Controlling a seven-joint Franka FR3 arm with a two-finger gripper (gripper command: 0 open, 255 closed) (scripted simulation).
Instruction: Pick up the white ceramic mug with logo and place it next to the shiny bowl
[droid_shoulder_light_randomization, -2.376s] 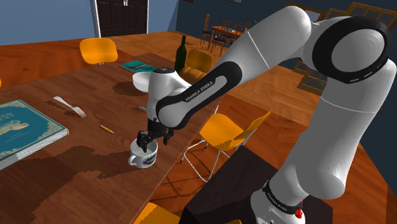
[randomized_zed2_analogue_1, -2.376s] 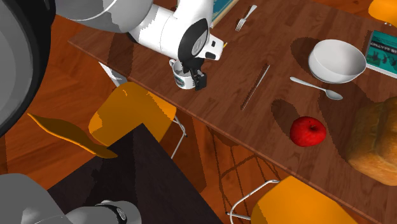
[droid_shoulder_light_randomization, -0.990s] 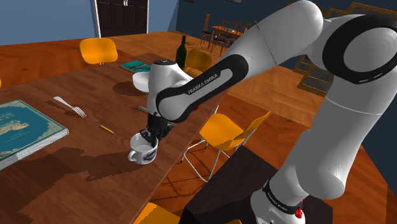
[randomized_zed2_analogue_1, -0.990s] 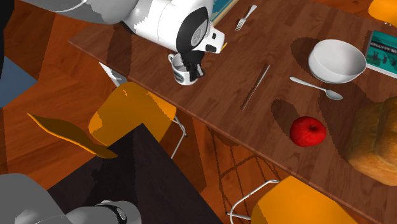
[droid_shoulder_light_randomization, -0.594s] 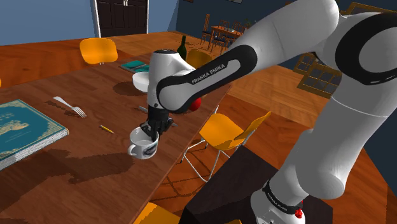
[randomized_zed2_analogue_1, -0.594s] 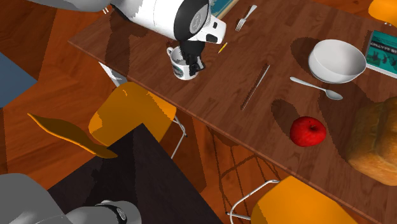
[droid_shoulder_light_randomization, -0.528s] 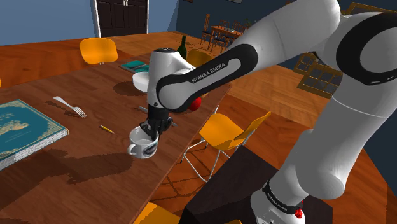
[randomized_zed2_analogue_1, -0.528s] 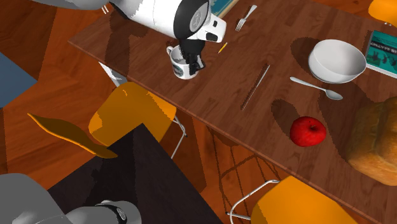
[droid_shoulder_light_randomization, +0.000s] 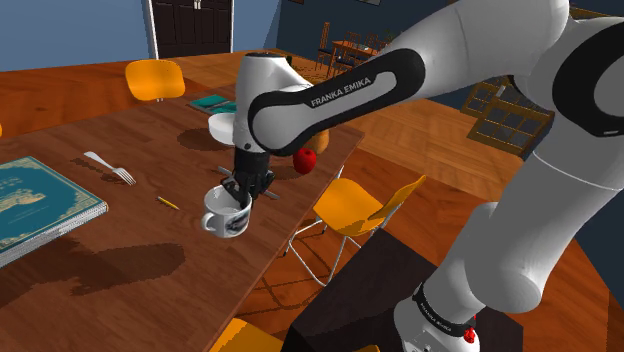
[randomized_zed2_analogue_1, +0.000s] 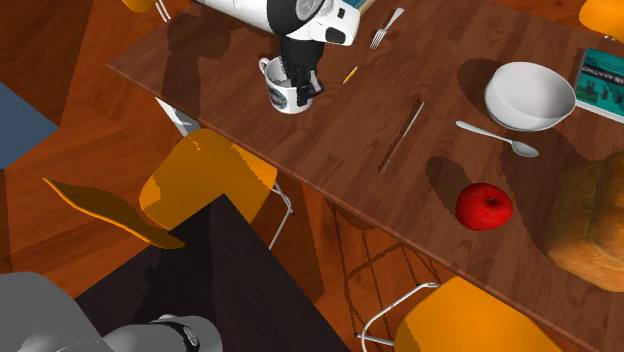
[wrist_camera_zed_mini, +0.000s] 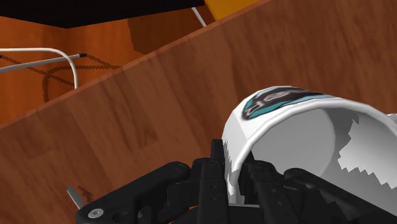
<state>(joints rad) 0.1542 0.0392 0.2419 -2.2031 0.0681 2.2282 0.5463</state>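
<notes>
- Shoulder view: the black gripper (droid_shoulder_light_randomization: 243, 190) pinches the rim of the white mug (droid_shoulder_light_randomization: 226, 213), one finger inside and one outside, holding it clear of the wooden table (droid_shoulder_light_randomization: 120, 250)
- Second exterior view: the white mug hangs near the table's edge, well apart from the white bowl (randomized_zed2_analogue_1: 530, 95) and a red apple (randomized_zed2_analogue_1: 484, 206)

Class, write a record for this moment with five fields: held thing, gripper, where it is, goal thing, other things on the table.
held thing: white mug with a teal and dark logo
gripper: black gripper, shut on the mug's wall, one finger inside, one outside
where it is: near the table edge, seemingly just off the wood
goal thing: white bowl, well apart from the mug
other things: spoon beside the bowl, red apple, bread loaf, fork, pencil
</notes>
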